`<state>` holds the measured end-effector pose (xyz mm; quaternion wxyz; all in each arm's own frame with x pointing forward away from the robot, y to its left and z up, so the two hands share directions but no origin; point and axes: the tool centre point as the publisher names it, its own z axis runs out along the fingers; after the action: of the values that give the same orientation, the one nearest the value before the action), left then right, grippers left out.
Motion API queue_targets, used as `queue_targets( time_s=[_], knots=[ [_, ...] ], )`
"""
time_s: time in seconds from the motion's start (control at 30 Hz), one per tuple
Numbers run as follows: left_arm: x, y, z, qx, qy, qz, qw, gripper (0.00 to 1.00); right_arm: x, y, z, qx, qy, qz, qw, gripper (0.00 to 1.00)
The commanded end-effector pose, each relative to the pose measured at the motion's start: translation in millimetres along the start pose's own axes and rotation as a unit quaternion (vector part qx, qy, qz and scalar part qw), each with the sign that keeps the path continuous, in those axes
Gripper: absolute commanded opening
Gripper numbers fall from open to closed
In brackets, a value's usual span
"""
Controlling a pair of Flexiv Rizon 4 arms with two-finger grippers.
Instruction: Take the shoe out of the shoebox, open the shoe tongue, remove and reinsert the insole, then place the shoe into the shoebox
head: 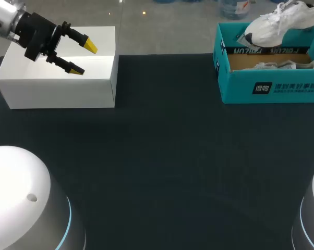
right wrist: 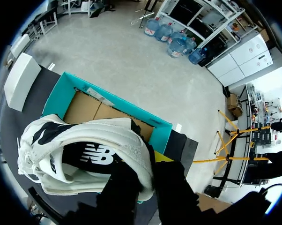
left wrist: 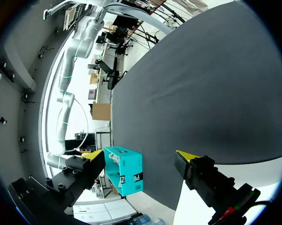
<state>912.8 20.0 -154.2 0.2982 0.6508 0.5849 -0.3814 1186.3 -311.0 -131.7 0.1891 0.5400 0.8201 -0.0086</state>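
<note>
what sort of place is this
Probably a robot test bench in a lab: a dark table, the left tool hanging open over a white box, and the right tool holding a white shoe above a teal shoebox.

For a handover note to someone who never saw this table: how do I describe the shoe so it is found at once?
On the dark table, look to the far right corner, where an open teal shoebox stands. The shoe hangs above it in the right arm's fingers: a white laced trainer with black patches, unlike the plain white box at the far left.
</note>
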Motion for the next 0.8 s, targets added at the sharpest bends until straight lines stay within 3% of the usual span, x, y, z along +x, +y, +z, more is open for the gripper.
queue_targets(
  time_s=[0.03, 0.33, 0.4, 0.5, 0.57, 0.8],
  knots=[
    [0.2, 0, 0, 0.000, 0.001, 0.000, 1.000, 1.00, 2.0, -3.8, -2, -0.004, -0.002, 0.000, 1.000, 0.00],
    [0.2, 0, 0, 0.000, 0.001, 0.000, 1.000, 1.00, 2.0, -3.8, -2, -0.004, -0.002, 0.000, 1.000, 0.00],
    [0.2, 0, 0, 0.000, 0.001, 0.000, 1.000, 1.00, 0.8, -8.7, 0, 0.048, 0.016, 0.055, 0.997, 0.00],
    [0.2, 0, 0, 0.000, 0.001, 0.000, 1.000, 1.00, -2.0, -13.8, -4, 0.068, 0.030, 0.157, 0.985, 0.00],
    [0.2, 0, 0, 0.000, 0.001, 0.000, 1.000, 1.00, -3.0, -13.7, -6, 0.054, 0.051, 0.208, 0.975, 0.00],
    [0.2, 0, 0, 0.000, 0.001, 0.000, 1.000, 1.00, 2.3, -10.6, -8, 0.035, 0.053, 0.223, 0.973, 0.00]
  ],
)
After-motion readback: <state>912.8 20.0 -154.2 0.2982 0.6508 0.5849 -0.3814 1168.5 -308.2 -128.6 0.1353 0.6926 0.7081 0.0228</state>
